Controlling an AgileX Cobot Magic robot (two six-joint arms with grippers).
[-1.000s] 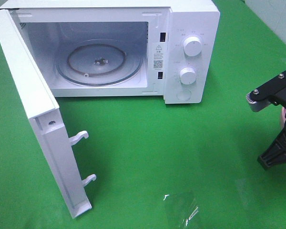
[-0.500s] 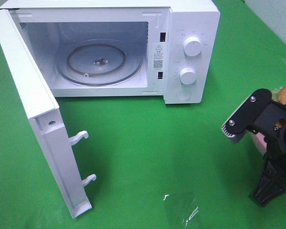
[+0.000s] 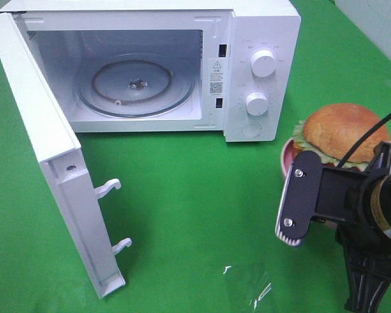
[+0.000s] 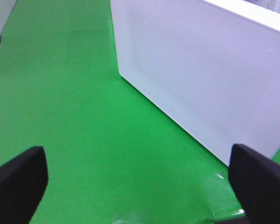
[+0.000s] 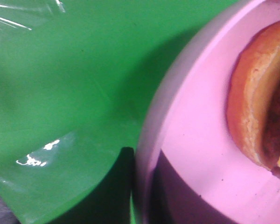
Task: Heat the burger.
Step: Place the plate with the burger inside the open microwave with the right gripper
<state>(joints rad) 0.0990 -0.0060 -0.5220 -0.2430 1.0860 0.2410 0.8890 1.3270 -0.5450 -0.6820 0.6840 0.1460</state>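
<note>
My right fingers (image 3: 307,195) are clenched on the rim of the pink plate (image 3: 287,155). The burger (image 3: 342,129) sits on that plate, just right of the open microwave (image 3: 264,32). Meanwhile my left fingers (image 4: 18,179) are spread wide over the green table (image 4: 84,116), beside the microwave's door (image 4: 200,70).

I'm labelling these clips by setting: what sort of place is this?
Probably a robot test bench staged as a kitchen, not a real one: a white microwave with its door open stands on a green cloth, and a burger on a pink plate is beside a black robot arm.
</note>
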